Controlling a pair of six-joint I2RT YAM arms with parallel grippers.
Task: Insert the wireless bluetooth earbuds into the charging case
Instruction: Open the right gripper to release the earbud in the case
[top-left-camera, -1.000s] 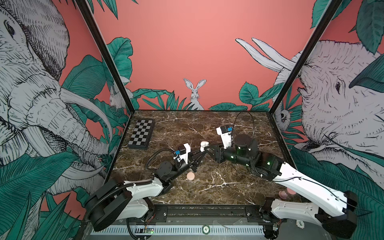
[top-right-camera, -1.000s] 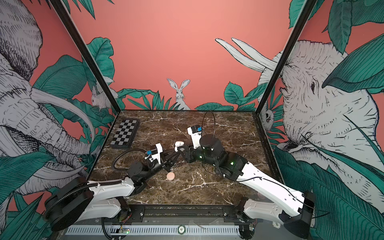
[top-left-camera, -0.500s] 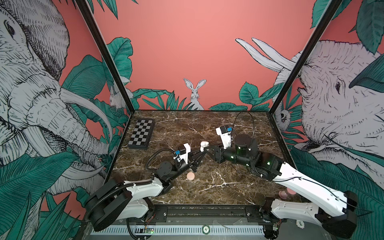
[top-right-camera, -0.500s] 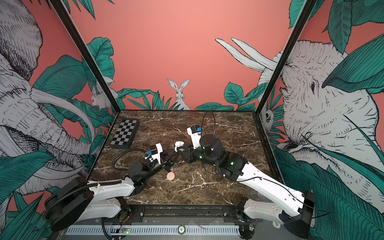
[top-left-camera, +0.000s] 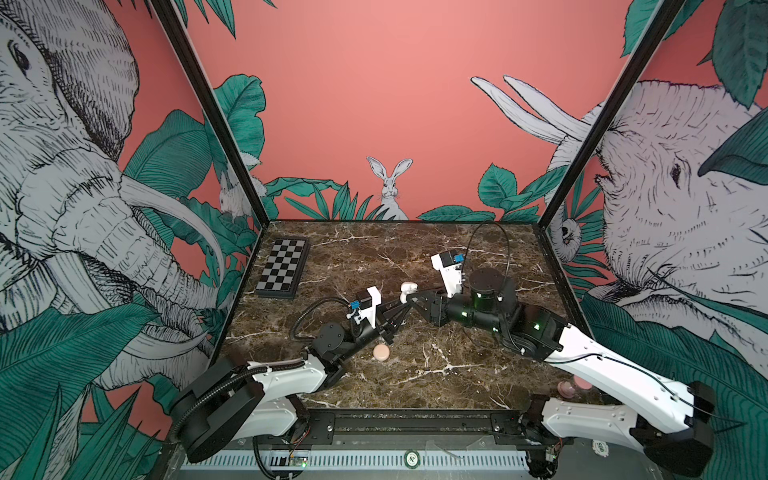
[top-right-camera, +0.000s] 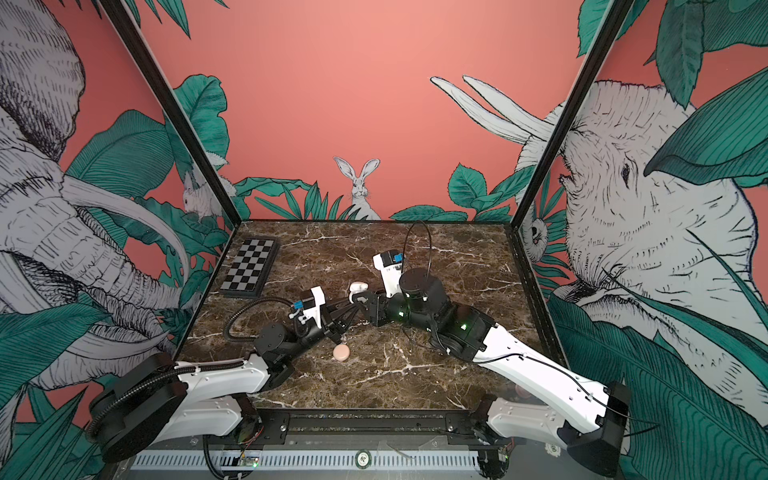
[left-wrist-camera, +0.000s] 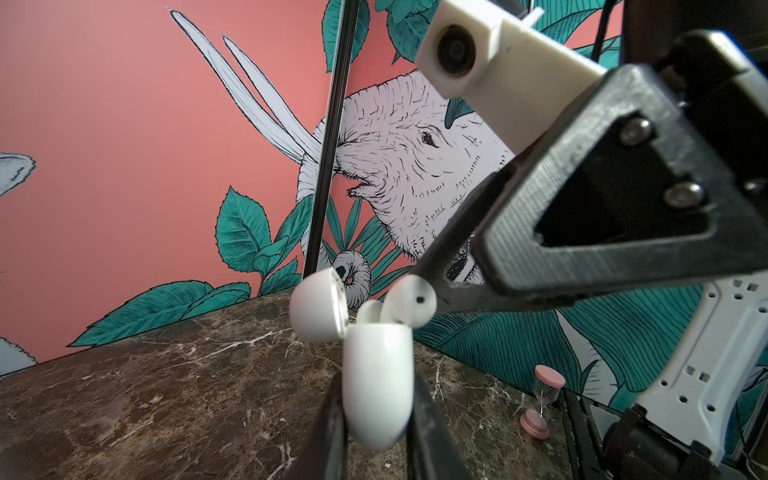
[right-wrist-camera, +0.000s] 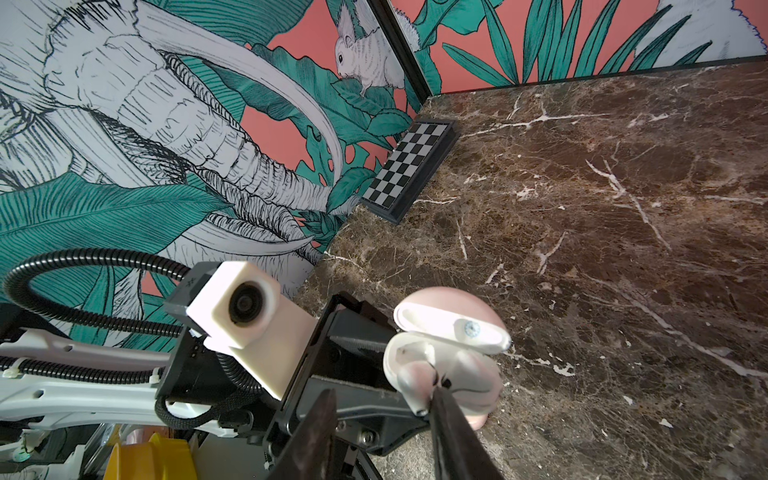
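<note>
Wireless bluetooth earbuds, small white plastic buds with short stems, are at the insertion step. One earbud (left-wrist-camera: 409, 301) stands proud of the mouth of the glossy white charging case (left-wrist-camera: 376, 382). A second pale bud (left-wrist-camera: 369, 311) appears seated beside it, though I cannot confirm that. I hold the case over the brown marble counter (left-wrist-camera: 166, 395) with the left gripper (left-wrist-camera: 376, 419), its fingers (left-wrist-camera: 430, 428) clamped on the case body and the hinged lid (left-wrist-camera: 318, 309) open. The right gripper (right-wrist-camera: 384, 395) has its fingers (right-wrist-camera: 453, 424) apart, one tip touching the raised earbud. The next move, I judge, calls for a light press along the socket axis with the case kept steady.
</note>
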